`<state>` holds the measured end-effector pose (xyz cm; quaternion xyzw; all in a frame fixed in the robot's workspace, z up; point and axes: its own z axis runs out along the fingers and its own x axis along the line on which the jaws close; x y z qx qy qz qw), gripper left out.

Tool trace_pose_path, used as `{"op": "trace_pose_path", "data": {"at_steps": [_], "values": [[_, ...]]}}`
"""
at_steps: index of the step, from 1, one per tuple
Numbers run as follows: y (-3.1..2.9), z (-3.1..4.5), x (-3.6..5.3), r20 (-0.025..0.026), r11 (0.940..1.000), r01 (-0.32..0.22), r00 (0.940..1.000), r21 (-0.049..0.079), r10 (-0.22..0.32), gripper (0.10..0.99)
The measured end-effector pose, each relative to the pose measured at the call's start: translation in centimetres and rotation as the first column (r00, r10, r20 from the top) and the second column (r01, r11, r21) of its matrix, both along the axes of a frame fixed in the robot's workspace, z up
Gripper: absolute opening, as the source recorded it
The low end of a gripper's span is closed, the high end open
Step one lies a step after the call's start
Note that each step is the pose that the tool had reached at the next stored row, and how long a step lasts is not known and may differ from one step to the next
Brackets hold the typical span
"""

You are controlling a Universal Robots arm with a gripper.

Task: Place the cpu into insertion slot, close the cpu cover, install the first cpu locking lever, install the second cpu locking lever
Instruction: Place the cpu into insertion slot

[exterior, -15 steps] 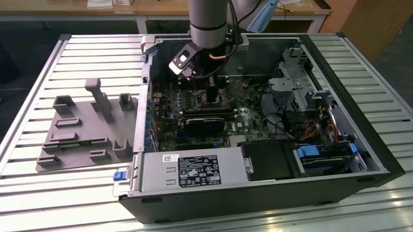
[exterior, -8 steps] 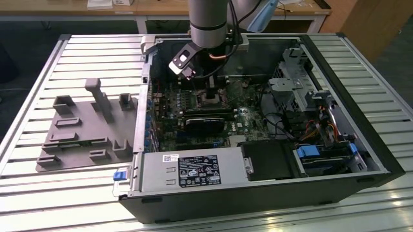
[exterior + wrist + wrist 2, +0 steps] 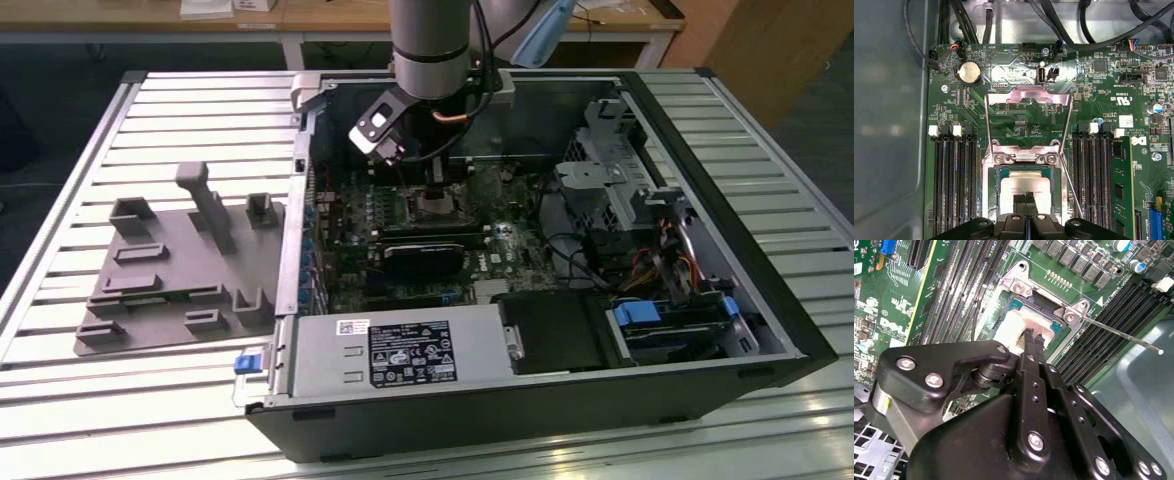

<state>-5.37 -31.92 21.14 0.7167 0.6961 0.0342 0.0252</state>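
- In the exterior view, your arm is reaching straight down into an open computer case (image 3: 534, 410), which is lying on a slatted table (image 3: 200, 120). The gripper (image 3: 438, 200) is sitting low over the green motherboard (image 3: 354, 220) near the middle of the case. It is well apart from the grey power supply box (image 3: 400, 355) at the near edge. A grey moulded fixture (image 3: 174, 270) is lying on the table at the exterior view's left of the case.
- In the second wrist view, the two black fingers (image 3: 1029, 370) are pressing together with only a hairline gap between their tips, and they are gripping nothing. The tips are meeting right at the top of the cpu (image 3: 1013, 325); whether they are touching it, you cannot tell. The cpu is lying flat inside the insertion slot (image 3: 988, 310). A thin lever rod (image 3: 1119, 334) is sticking out from the slot's corner across the long memory slots (image 3: 1114, 310).
- In the first wrist view, the cpu cover (image 3: 1029, 96) is standing open, swung back off the slot, with green board showing through its window. The silver-tan cpu (image 3: 1026, 182) is sitting in the insertion slot (image 3: 988, 200), with memory slots (image 3: 951, 185) running along both sides. The gripper (image 3: 1026, 202) is showing its closed tips over the chip's near edge. A lever rod (image 3: 1072, 192) is slanting loose beside the slot.
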Motion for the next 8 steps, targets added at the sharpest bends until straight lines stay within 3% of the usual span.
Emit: {"op": "trace_pose_path", "data": {"at_steps": [8], "values": [[-0.01,0.14,-0.01,-0.0003,1.0,0.0,1.0,-0.001,0.0,0.102]]}}
